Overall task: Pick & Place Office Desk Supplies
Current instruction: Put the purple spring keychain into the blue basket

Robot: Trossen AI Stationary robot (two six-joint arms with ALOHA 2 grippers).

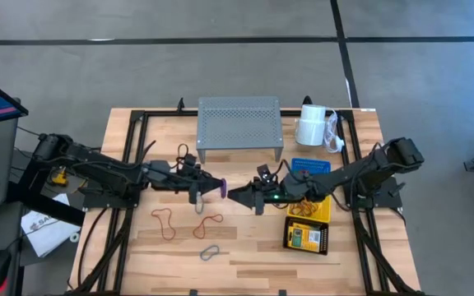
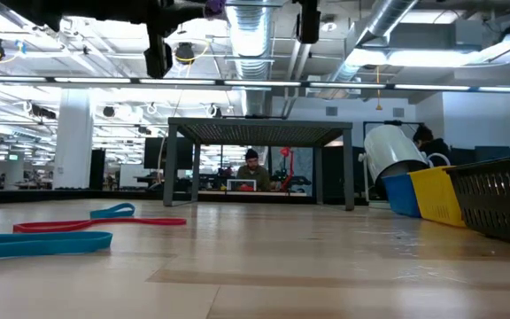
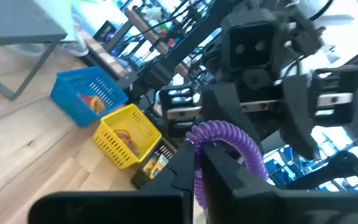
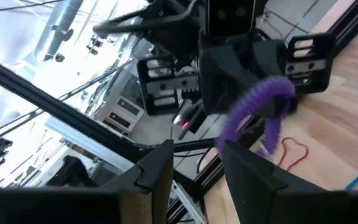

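A purple loop (image 1: 221, 188) hangs in the air over the middle of the table, with my left gripper (image 1: 211, 188) shut on it. My right gripper (image 1: 234, 195) faces it from the right, open, its fingertips just short of the loop (image 4: 263, 99); whether they touch it does not show. On the wood below lie a red loop (image 1: 167, 223), an orange loop (image 1: 209, 224) and a grey loop (image 1: 211, 252). Blue (image 1: 311, 166), yellow (image 1: 319, 207) and black (image 1: 307, 238) baskets stand in a row at the right; a yellow-green crayon box lies in the black one. My left gripper pinches one strand of the purple loop (image 3: 197, 163) between its two fingers. The fingers lie level and point toward the table's right. The rest of the loop arches out past the fingertips (image 3: 229, 138), lifted clear of the table.
A grey perforated shelf (image 1: 239, 127) stands at the far middle, and a hollow white container lies to its right. A black frame rail (image 1: 130, 164) runs around the tabletop. Bare wood lies near the front edge, around the loose loops.
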